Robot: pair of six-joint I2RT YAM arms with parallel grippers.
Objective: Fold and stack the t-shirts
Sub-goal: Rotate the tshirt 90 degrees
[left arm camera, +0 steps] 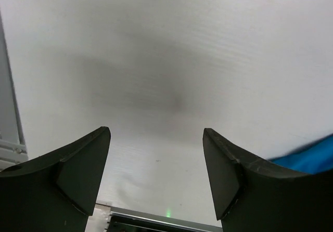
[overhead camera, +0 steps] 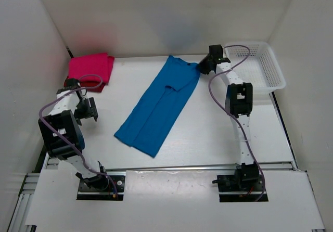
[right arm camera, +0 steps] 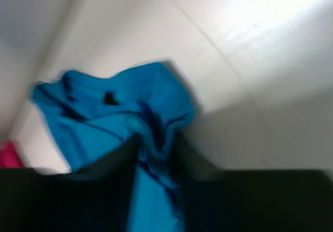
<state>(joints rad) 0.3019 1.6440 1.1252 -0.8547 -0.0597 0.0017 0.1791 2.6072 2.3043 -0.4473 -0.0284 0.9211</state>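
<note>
Letting go of the blue t-shirt point(overhead camera: 156, 107) at its far collar-and-shoulder end with the right gripper point(overhead camera: 203, 65). Fingers point(right arm camera: 104, 175) opening around a bunched wad of blue cloth, nothing else in the bite. Releasing that end where it lies as the gripper moves away.

Hovering the left gripper point(overhead camera: 89, 110) over bare table point(overhead camera: 218, 138) just off the shirt's near-left side, jaws standing wide, holding nothing. Probably waiting to take another corner or pin the cloth; only guessing.

Seeing the shirt lying mid-table, narrowed into a long strip with a sleeve folded inward on top. Running its long axis diagonally: hem pointing near-left toward the left arm, collar pointing far-right toward the white basket point(overhead camera: 260, 68). Lying flat except at the bunched end.

Noting the magenta-pink t-shirt point(overhead camera: 91, 66) sitting folded in the far-left corner, well apart from the blue one; presumably marking the stack spot. Expecting the skewed axis to need squaring up before stacking there.
</note>
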